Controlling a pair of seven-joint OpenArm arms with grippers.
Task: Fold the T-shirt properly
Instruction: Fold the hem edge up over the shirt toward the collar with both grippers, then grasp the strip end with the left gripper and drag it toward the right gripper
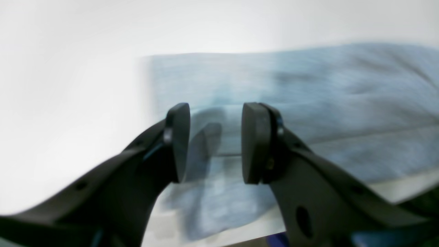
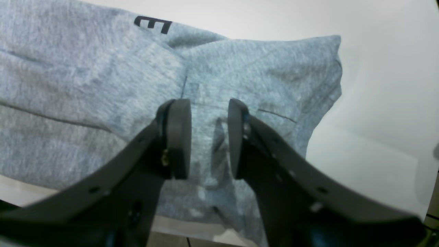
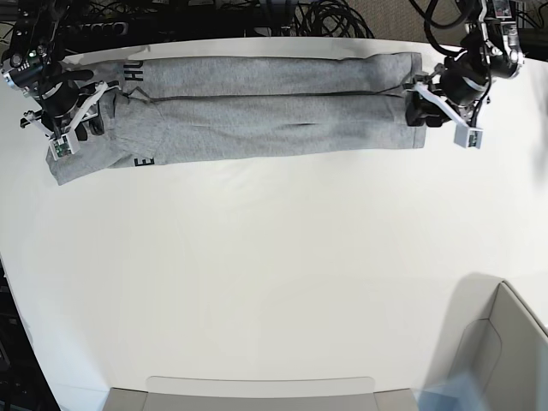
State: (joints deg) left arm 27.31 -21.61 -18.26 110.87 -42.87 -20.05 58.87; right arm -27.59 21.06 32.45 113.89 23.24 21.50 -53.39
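Note:
The heather-grey T-shirt (image 3: pixel 257 111) lies folded into a long strip along the far edge of the white table (image 3: pixel 274 257). Black lettering (image 3: pixel 135 75) shows near its left end. My left gripper (image 3: pixel 417 107) is at the strip's right end; in the left wrist view it (image 1: pixel 216 137) is open well above the shirt (image 1: pixel 308 96) near its edge, and the picture is blurred. My right gripper (image 3: pixel 86 124) is at the strip's left end; in the right wrist view it (image 2: pixel 209 137) is open over the bunched shirt (image 2: pixel 85 85), close to a black letter (image 2: pixel 152 24).
A grey box (image 3: pixel 505 360) stands at the front right corner. A flat grey tray edge (image 3: pixel 257 390) runs along the front. Black cables (image 3: pixel 257 17) lie behind the table's far edge.

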